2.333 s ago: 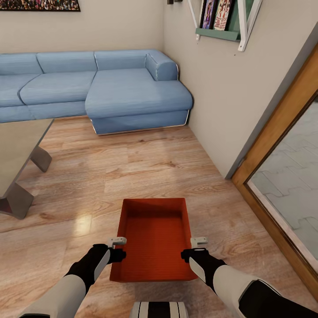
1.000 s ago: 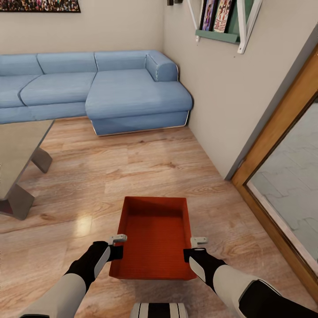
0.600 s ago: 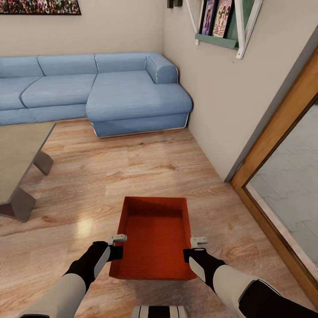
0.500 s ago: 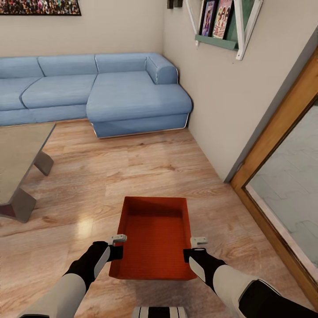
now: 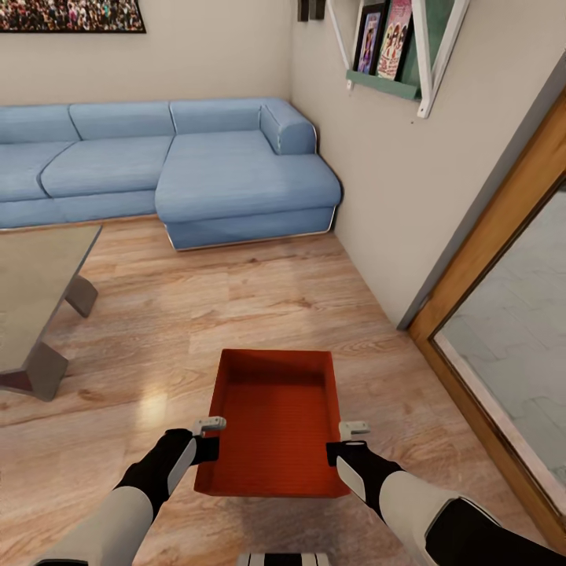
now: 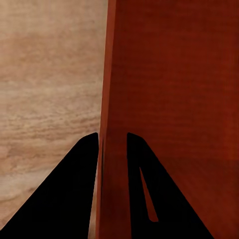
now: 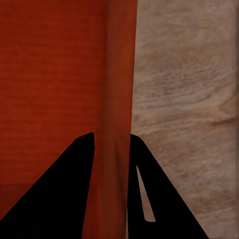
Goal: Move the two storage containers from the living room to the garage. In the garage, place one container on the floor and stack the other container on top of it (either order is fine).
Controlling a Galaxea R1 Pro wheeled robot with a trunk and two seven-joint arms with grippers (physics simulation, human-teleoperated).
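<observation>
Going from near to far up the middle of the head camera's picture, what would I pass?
Orange-red storage container held between the two arms → bare stretch of wood-plank floor → blue sofa → beige back wall.

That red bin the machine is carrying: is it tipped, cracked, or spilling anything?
Nothing stands out. The red bin is empty and sits level between the left tool and right tool, each pinching a side wall, above the wood floor.
</observation>
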